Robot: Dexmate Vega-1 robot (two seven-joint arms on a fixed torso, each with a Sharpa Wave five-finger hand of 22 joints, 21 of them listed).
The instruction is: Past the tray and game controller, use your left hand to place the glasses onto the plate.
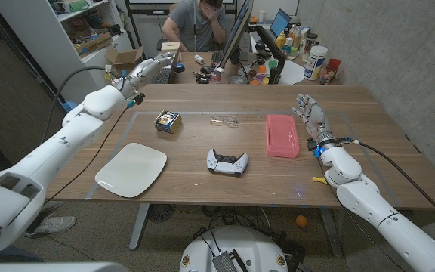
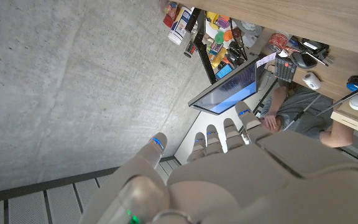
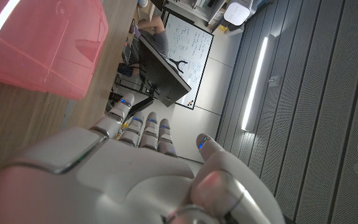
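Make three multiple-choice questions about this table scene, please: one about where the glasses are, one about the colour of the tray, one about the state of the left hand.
1. Where do the glasses lie?
A. on the plate
B. on the table, between the small box and the tray
C. on the game controller

2. What colour is the tray?
A. pink
B. green
C. black

3. What is the left hand doing?
A. holding the glasses
B. pressing on the plate
C. raised near the table's far left corner, holding nothing

Answers: 1 B, the glasses are on bare wood beyond the controller. 2 A, the head view shows it pink. 3 C, its fingers are extended and empty.
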